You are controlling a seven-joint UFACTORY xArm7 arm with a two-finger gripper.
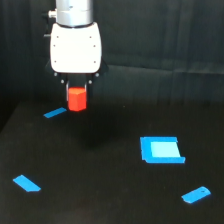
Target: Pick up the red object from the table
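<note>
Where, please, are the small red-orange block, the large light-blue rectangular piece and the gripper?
small red-orange block [77, 99], exterior view, between the gripper's fingertips.
large light-blue rectangular piece [162, 149], exterior view, lower right.
gripper [76, 90], exterior view, upper left.

A dark curtain [160, 40] hangs across the back of the scene, its vertical folds faintly visible in the dim light. Below it a matte black tabletop [100, 190] spreads across the whole lower part of the exterior view, meeting the curtain along a soft line that slopes down toward the exterior view's left. The surface carries a faint sheen, with a slightly darker patch of shadow near its middle. The lighting is low and even, leaving the far corners almost black. No wall, window or floor can be made out.
</note>
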